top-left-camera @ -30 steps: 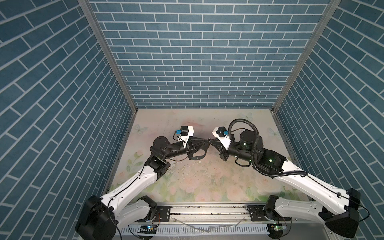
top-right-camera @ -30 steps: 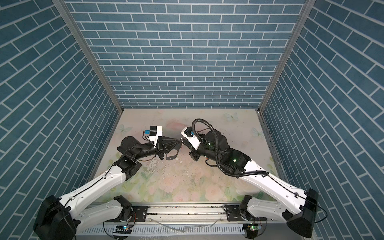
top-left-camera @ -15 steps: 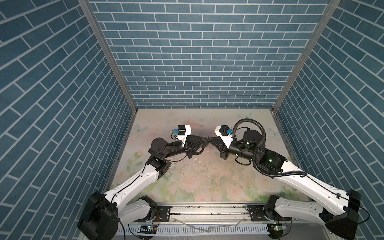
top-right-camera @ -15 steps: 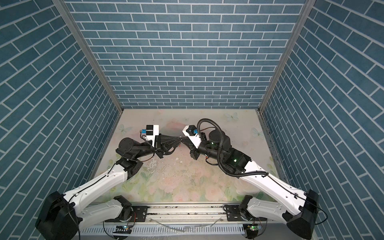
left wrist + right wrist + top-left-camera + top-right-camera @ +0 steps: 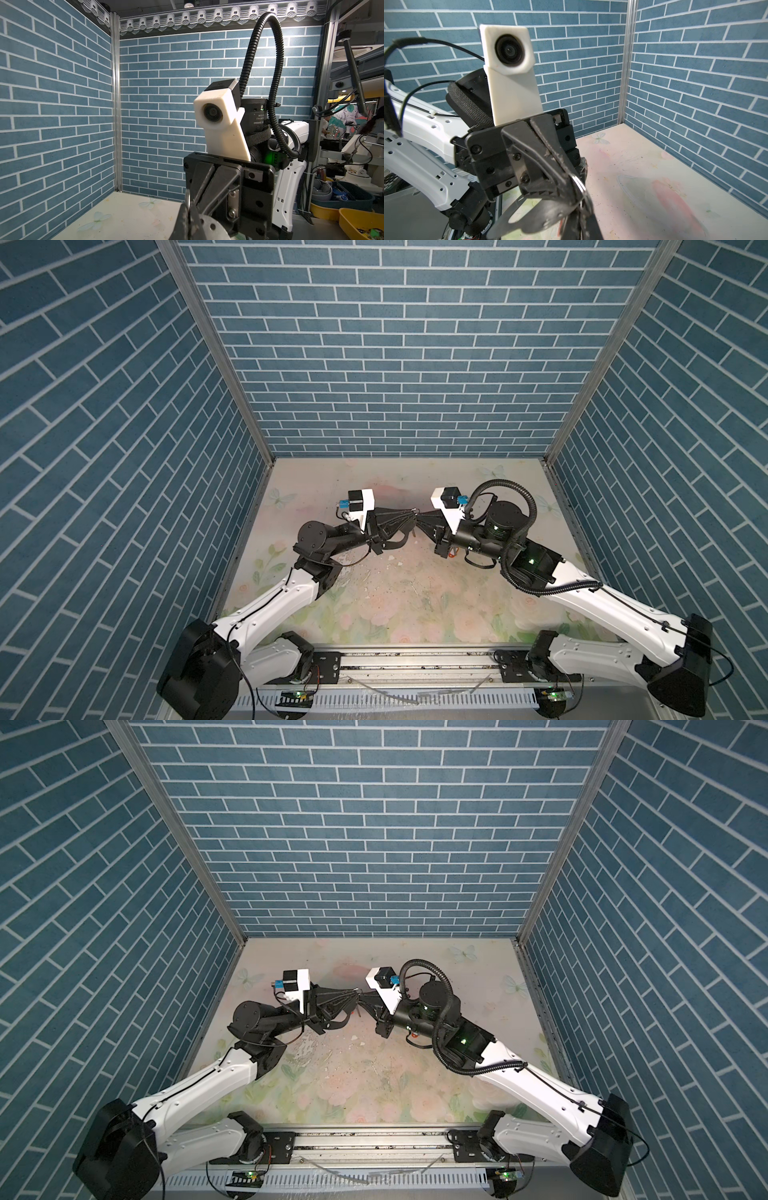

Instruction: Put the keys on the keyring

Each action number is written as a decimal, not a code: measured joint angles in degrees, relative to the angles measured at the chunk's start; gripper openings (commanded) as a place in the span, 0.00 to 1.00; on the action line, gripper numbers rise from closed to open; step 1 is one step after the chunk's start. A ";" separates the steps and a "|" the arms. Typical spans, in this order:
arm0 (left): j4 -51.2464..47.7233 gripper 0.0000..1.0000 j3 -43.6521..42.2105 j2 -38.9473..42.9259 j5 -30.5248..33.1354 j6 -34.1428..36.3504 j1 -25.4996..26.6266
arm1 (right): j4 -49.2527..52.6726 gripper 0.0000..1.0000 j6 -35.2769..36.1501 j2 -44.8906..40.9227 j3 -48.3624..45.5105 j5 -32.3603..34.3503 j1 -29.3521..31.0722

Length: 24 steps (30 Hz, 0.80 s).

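Both arms meet tip to tip above the middle of the tabletop [image 5: 399,601], a little below centre in both top views. The left pincer [image 5: 411,514] is clamped fully on the keyring [image 5: 392,540], whose dark flat loop hangs below its fingers, clear of the surface. The right pincer [image 5: 421,516] is closed too, nose to nose with the left one. We cannot tell what, if anything, it has pinched.

We judge the keyring light and thin, and its band likely to swing or twist if gripped far from the work. A hold on the flat band close to the small silver ring [image 5: 580,187] suits best. That ring looks stiff, springy and slick. A key would be light and easiest to take by its tag.

The top views give only two dark shapes meeting. The right wrist view shows the band edge-on between the left pincer's jaws, with the ring at their tip, lower centre of the frame. The left wrist view shows the right pincer's closed jaws from the front. We find the keys plainly in no view.
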<state>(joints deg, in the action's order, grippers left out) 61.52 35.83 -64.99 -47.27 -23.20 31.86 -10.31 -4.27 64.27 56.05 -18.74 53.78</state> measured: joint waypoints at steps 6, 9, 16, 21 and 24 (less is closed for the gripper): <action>-1.66 0.00 -0.57 -0.33 -0.50 -0.17 -0.04 | 5.99 0.20 1.33 -1.01 0.55 3.54 0.50; -2.95 0.00 -0.63 -0.42 -1.42 -0.24 0.11 | 11.08 0.24 3.10 -3.54 0.66 6.32 1.38; -5.16 0.00 -0.63 -1.20 -1.66 -0.28 0.09 | 19.10 0.28 6.10 -10.75 2.62 11.58 2.10; -7.58 0.00 -0.57 -1.31 -0.76 0.09 0.09 | 19.98 0.30 6.64 -12.04 3.34 14.03 2.10; -11.02 0.00 -0.26 -1.27 0.59 1.09 0.04 | 21.09 0.31 6.78 -11.17 3.45 14.80 2.10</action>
<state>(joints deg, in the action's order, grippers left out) 50.50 35.57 -66.26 -46.68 -22.11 31.90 10.79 2.50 53.10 59.51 -3.95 55.88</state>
